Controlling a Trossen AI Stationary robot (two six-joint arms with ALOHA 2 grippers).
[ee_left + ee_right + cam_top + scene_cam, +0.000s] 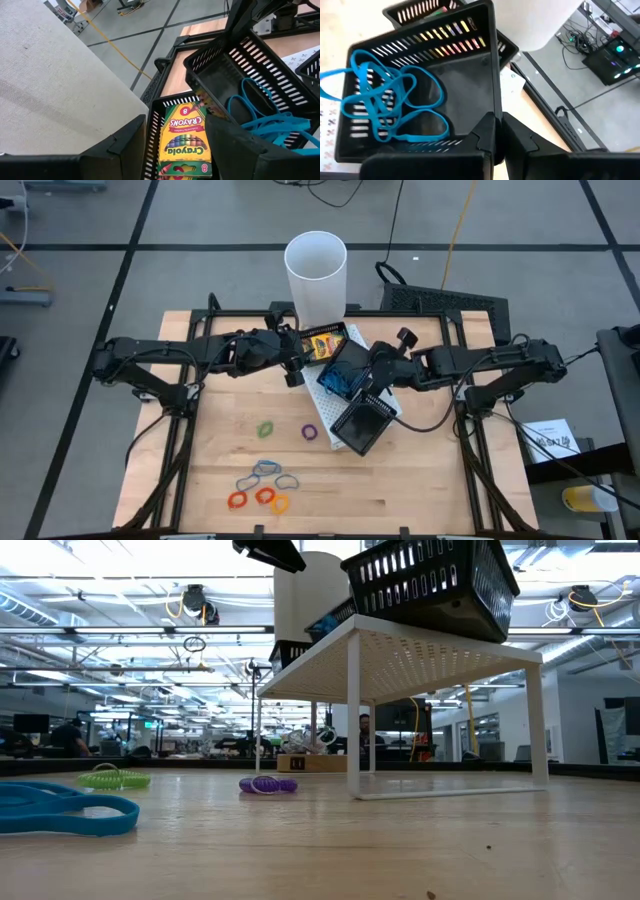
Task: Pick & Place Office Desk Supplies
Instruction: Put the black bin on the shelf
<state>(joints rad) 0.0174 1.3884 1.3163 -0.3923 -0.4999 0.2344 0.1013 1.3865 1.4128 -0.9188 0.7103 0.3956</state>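
Note:
Three black mesh baskets sit on a white perforated riser [400, 660] at the table's far middle. The far basket holds a yellow-and-green crayon box [182, 140], lying flat. My left gripper [176, 120] hangs open just above that box, one finger on each side of it. The middle basket [420, 100] holds a tangle of blue rubber bands [385, 105], and my right gripper [499, 120] is shut on its wall. Loose rubber bands lie on the table: green [265, 428], purple [309, 432], and blue, red and orange ones [262, 485]. My right gripper pinches the middle basket's wall at its rim [492, 100], near a corner, between its two fingers. The fingers come from the table's right side, slanting down. The basket sits tilted on the riser, with the blue bands lying inside it.
A tall white cup [316, 275] stands just behind the baskets. The near basket [362, 425] juts toward the table's middle. Bare wood lies around the loose bands on the near half. In the low view, a blue band [60, 810] lies close to the near edge.

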